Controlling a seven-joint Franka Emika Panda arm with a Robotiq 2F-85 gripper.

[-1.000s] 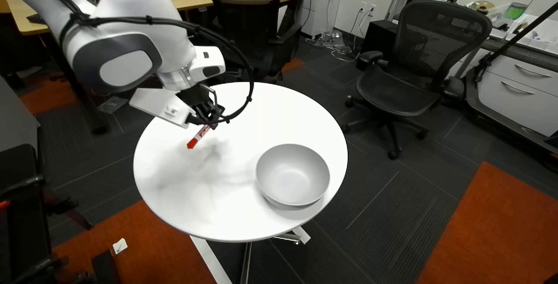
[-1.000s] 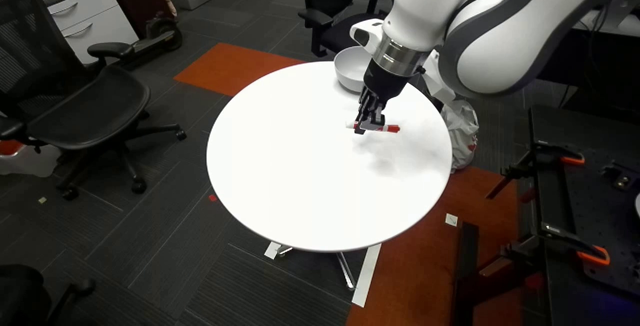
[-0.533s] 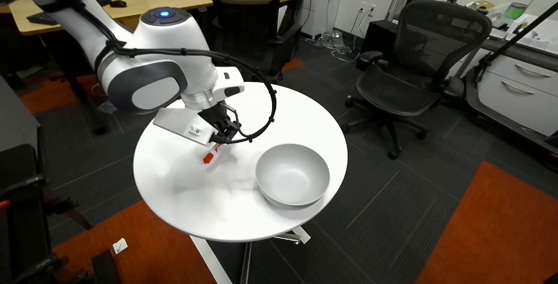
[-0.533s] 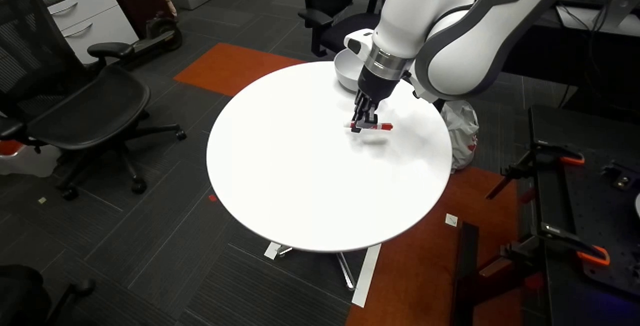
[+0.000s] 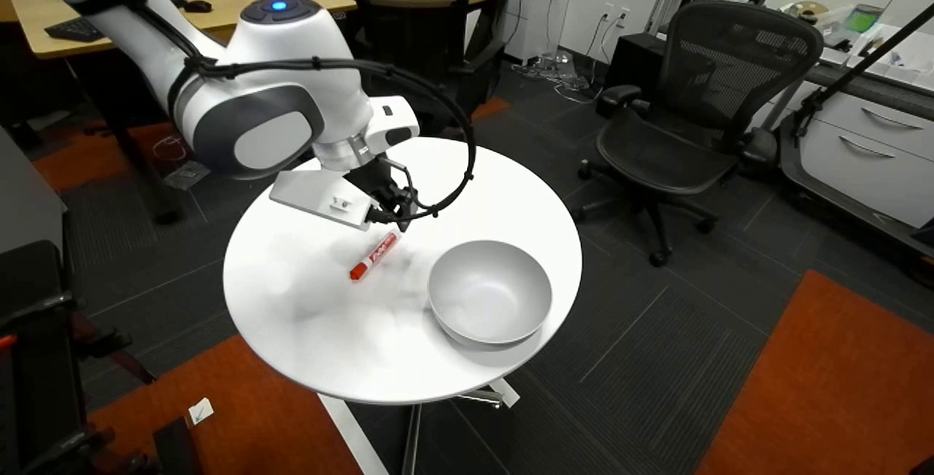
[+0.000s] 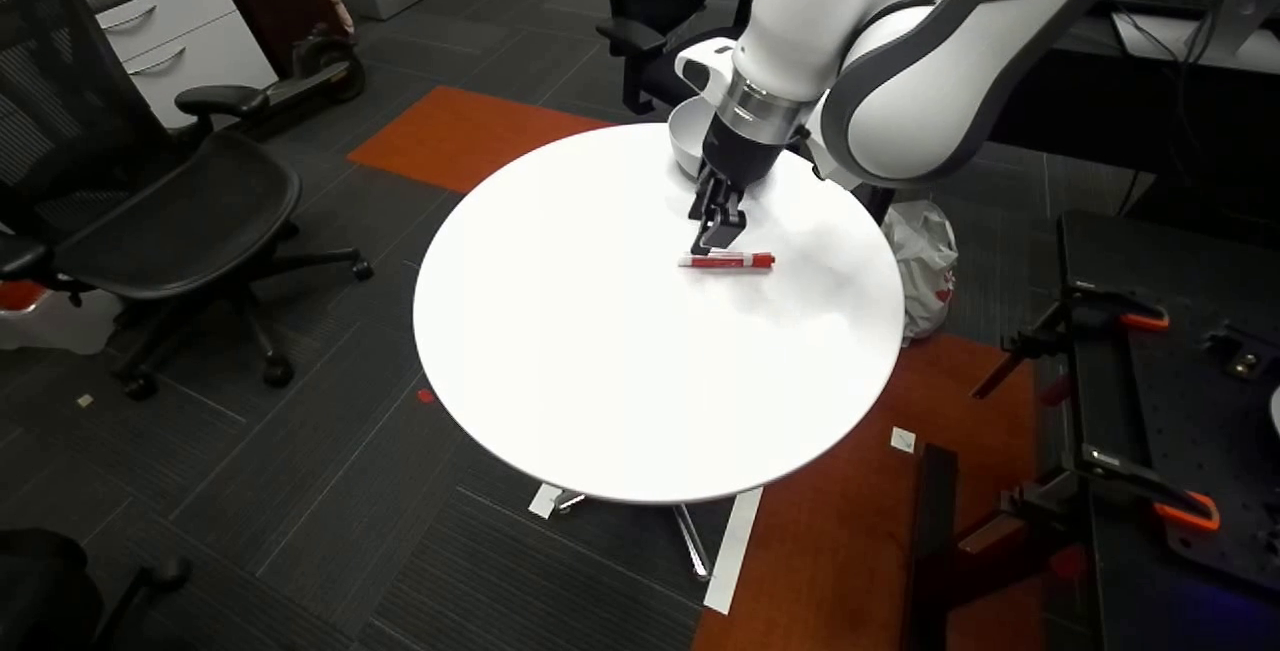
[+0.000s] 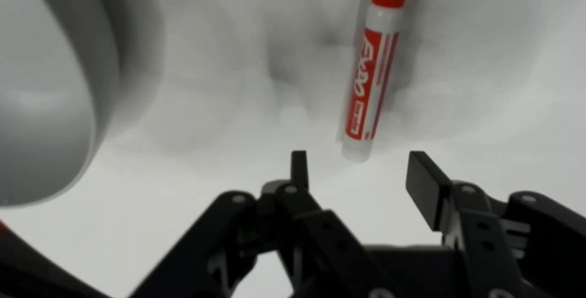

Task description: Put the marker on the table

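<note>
Marker (image 7: 371,78) lies on the table (image 6: 600,351), in wrist view at twelve o'clock from your claw (image 7: 360,176); jaws stand well apart, holding nothing, so please rise straight upward.

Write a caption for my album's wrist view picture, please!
Red marker lying on the table near a gray bowl, with the gripper open.
</note>
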